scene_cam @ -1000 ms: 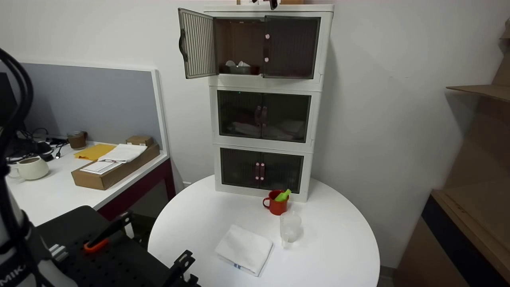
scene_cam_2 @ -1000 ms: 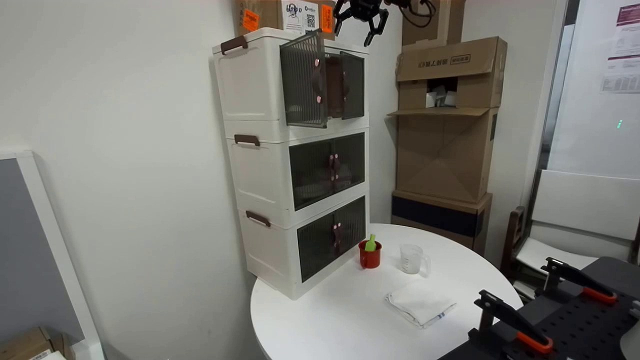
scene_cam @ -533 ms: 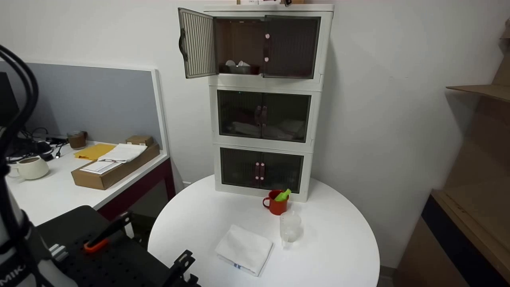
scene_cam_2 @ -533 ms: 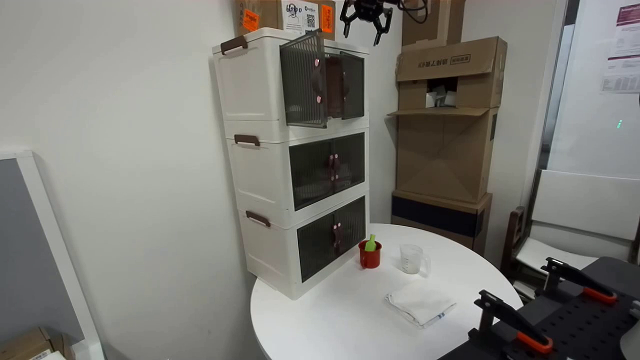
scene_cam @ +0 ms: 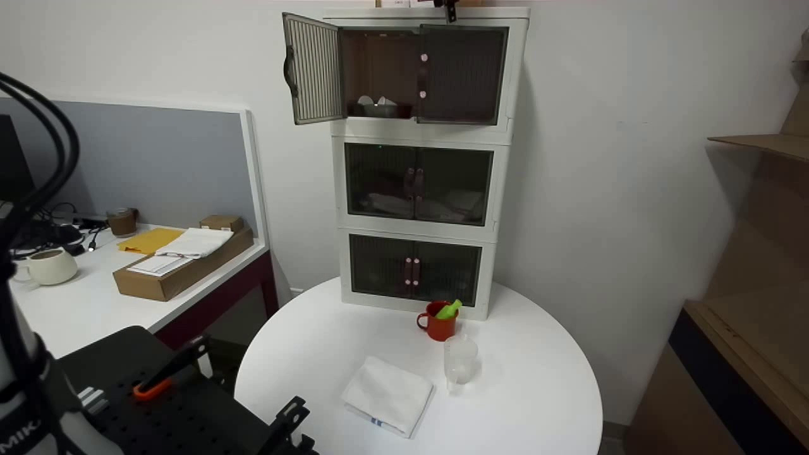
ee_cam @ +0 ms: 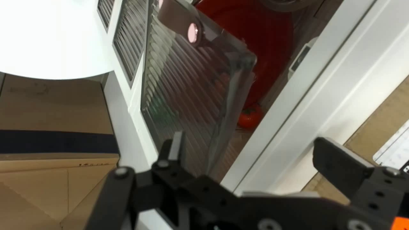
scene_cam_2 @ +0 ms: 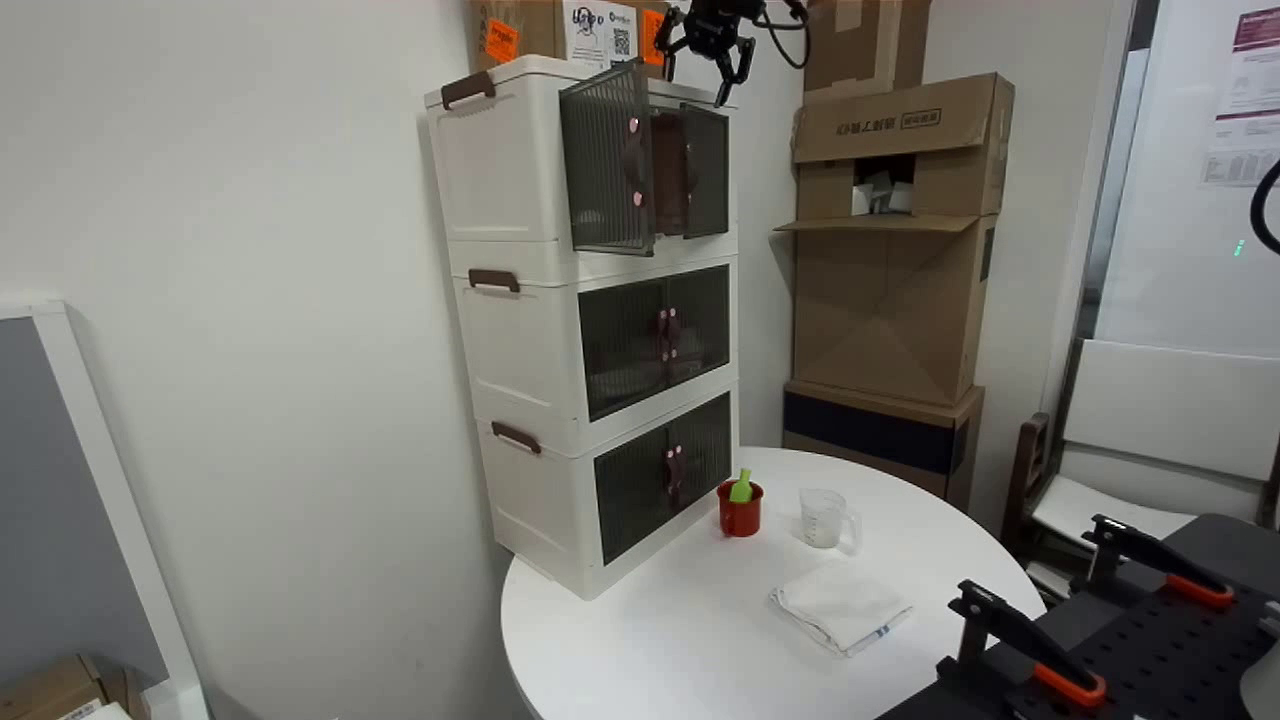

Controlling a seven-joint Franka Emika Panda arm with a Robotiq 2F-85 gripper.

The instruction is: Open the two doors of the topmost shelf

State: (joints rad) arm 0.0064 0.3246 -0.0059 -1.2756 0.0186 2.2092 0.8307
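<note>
Wrist view gave me the closest look: my black two-fingered end effector (ee_cam: 250, 150) was released, its fingers spread wide with nothing between them, above the front top edge of the topmost shelf (scene_cam: 382, 69), a dark-lined compartment at the head of a tall, narrow, white three-tier plastic cabinet (scene_cam: 420, 231). That cabinet stood at the wall-side edge of a round white desk (scene_cam: 518, 404). What had changed in the last half second was my own place: in both exterior views I had shifted sideways, and one fingertip (scene_cam: 450, 14) crossed the cabinet's top edge.

Neither door had shifted. The swung-out door (scene_cam: 314, 69), a squarish, smoky, ribbed see-through panel with a dark curved handle, projected widely from the shelf's side edge nearer the grey partition (scene_cam: 145, 158). Its twin, the ajar door (scene_cam: 464, 76), smoky and ribbed too, with a brown handle and pink knobs, jutted only a little at its free edge, leaving a gap along its top where a glossy red object (ee_cam: 271, 41) showed.

So I judged one door done and the other begun. The sideways shift seemed meant to slip a finger behind that top edge and draw the panel outward; whether I already touched it, I could not tell. Coming down in front of it would probably have pushed it closed.
</note>
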